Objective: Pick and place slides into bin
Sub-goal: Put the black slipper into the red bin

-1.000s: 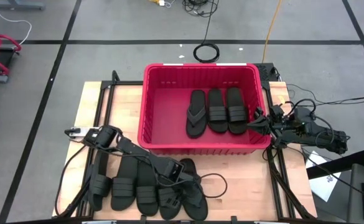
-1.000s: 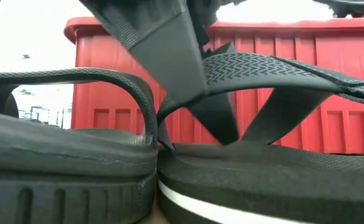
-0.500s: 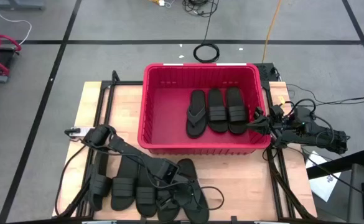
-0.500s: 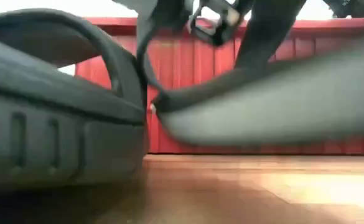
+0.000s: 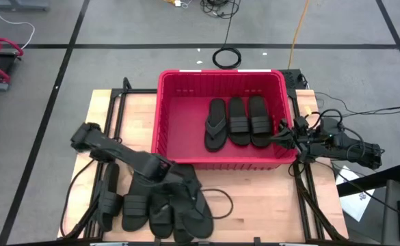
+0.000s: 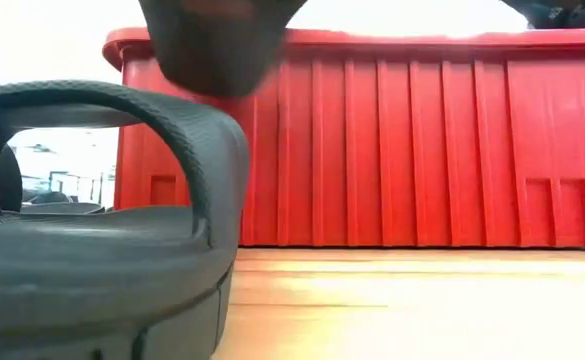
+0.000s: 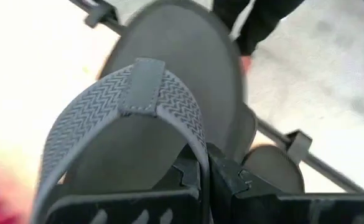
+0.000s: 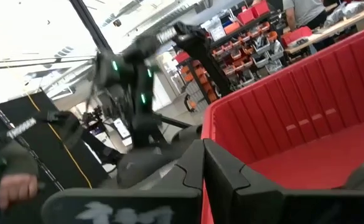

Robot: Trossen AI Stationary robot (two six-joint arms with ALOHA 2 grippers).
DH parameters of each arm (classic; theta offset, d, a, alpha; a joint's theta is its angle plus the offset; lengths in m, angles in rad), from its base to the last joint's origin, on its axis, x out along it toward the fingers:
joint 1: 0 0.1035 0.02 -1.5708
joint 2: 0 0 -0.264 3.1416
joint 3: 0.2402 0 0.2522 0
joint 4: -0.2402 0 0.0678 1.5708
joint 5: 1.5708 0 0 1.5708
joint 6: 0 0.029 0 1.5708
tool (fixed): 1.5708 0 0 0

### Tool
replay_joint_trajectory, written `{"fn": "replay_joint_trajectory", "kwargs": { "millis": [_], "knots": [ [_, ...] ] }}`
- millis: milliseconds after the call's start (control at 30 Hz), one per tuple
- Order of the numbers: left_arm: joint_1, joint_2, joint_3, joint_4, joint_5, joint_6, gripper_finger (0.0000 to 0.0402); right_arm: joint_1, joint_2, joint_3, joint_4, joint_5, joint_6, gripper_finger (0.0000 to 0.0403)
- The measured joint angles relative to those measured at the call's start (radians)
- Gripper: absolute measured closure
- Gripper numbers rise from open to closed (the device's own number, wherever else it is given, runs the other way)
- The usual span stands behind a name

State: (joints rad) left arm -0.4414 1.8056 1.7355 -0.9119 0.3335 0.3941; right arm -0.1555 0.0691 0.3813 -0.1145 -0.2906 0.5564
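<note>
From bench level, one black sandal [image 6: 92,240] fills the near foreground, with the red bin [image 6: 372,140] standing behind it. The left wrist view shows the left gripper [image 7: 208,163] with its fingers clamped on the strap of a thong sandal [image 7: 169,93]. From above, that sandal hangs over a row of sandals [image 5: 138,208] on the bench [image 5: 117,116]. Three more sandals [image 5: 237,121] lie in the bin. The right gripper [image 5: 287,134] waits at the bin's right wall, fingers together.

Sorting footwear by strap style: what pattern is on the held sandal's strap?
A herringbone texture on the thong sandal's strap, clearest in the left wrist view.
</note>
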Motion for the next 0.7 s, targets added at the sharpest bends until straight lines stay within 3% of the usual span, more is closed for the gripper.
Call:
{"fn": "replay_joint_trajectory", "kwargs": {
  "millis": [167, 333, 567, 700],
  "knots": [
    [0.012, -0.076, 0.155, -0.260, -0.124, 0.042, 0.0401, 0.000, 0.000, 0.000, -0.009, 0.000, 0.008, 0.0403],
    [0.137, -0.086, 0.348, -0.463, -0.262, 0.155, 0.0401, 0.000, 0.000, 0.000, -0.002, 0.003, 0.033, 0.0403],
    [0.404, -0.084, 0.417, -0.473, -0.301, 0.336, 0.0401, 0.000, 0.000, 0.000, 0.058, 0.004, 0.027, 0.0403],
    [0.511, -0.073, 0.417, -0.443, -0.251, 0.387, 0.0401, 0.000, -0.001, 0.000, 0.099, 0.001, 0.032, 0.0403]
  ]
}}
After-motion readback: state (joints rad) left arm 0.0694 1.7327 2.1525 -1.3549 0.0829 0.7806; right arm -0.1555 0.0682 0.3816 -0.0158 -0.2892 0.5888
